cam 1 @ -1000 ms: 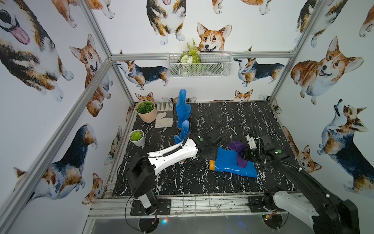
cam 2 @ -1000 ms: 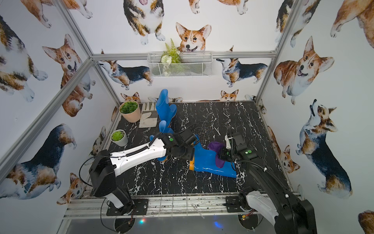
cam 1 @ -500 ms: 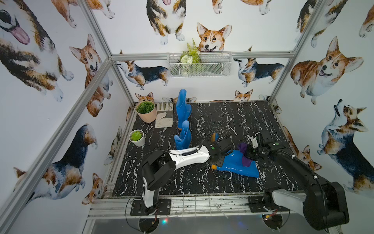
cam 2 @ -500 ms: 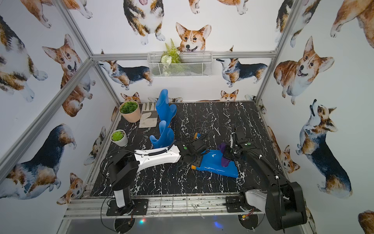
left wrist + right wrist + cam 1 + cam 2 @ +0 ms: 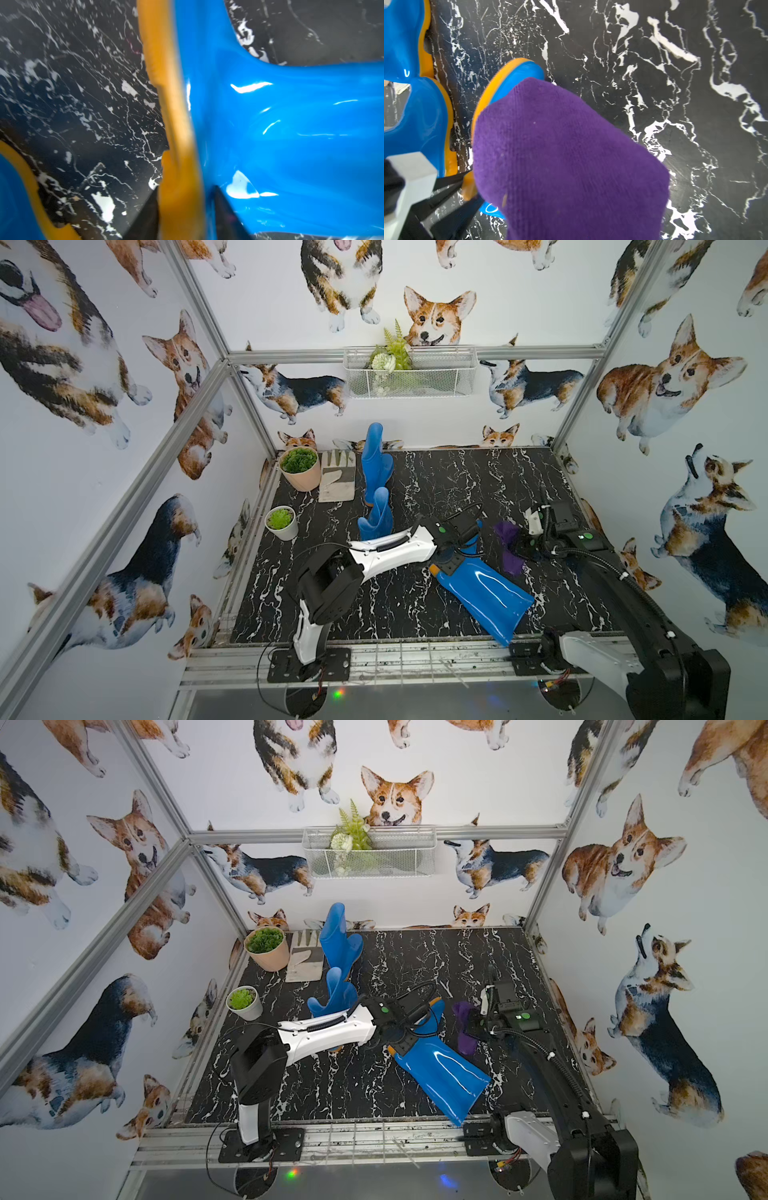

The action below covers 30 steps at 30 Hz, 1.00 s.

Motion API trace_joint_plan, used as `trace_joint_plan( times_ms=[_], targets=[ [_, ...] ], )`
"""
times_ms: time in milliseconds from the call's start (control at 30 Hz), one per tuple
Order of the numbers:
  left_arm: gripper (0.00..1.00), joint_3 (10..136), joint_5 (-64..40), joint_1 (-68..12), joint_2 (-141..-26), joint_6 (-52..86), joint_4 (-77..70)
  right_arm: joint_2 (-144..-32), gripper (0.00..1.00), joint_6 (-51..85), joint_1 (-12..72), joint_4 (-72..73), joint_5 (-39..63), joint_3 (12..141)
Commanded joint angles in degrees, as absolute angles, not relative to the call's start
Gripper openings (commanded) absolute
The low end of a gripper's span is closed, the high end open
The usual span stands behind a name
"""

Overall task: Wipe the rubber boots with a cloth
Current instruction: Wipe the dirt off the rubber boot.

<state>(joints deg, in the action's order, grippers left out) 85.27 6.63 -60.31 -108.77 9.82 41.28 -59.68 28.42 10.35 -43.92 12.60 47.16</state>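
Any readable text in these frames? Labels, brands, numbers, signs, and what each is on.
None can be read.
Lying boot, rear standing boot, front standing boot, cloth, glove, peach pot, white pot: no print visible.
Arms: only round green dots, no letters.
Wallpaper: corgi pictures, no words.

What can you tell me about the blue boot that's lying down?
The lying boot is glossy bright-blue rubber with an orange-yellow sole and white shine marks. It is on its side over the black marbled table, open top toward the front rail, toe toward the back. The left gripper clamps its heel end, one finger each side of the sole. The purple cloth hangs beside its toe; contact is unclear.
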Motion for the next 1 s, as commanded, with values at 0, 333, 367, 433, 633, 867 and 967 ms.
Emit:
trace_joint_plan(
  times_ms=[0,333,367,433,633,867,967],
  targets=[
    [0.72,82.11,5.1,-59.57,-104.04,4.72,37.46,-60.22,0.0,28.72,10.2,-43.51,16.42,47.35],
    [0.74,63.09,4.31,-59.44,-93.57,11.51,16.07,-72.22,0.0,25.24,21.9,-35.77,21.29,52.18],
    [0.73,62.2,4.22,-59.48,-93.6,11.94,14.2,-74.07,0.0,24.6,22.45,-34.3,22.3,52.81],
    [0.73,60.39,4.11,-59.46,-93.69,12.95,9.98,-78.82,0.0,22.51,23.36,-32.2,24.16,54.64],
    [0.7,60.18,3.2,-59.49,-98.18,13.1,5.47,-89.72,0.0,19.22,24.17,-29.9,26.21,56.7],
    [0.48,61.0,3.27,-59.32,-102.41,13.28,6.63,-88.07,0.0,25.15,20.72,-25.14,26.15,51.4],
    [0.32,61.0,3.32,-59.15,-102.76,13.63,7.15,-85.29,0.0,30.7,15.13,-21.41,29.15,48.47]
  ],
)
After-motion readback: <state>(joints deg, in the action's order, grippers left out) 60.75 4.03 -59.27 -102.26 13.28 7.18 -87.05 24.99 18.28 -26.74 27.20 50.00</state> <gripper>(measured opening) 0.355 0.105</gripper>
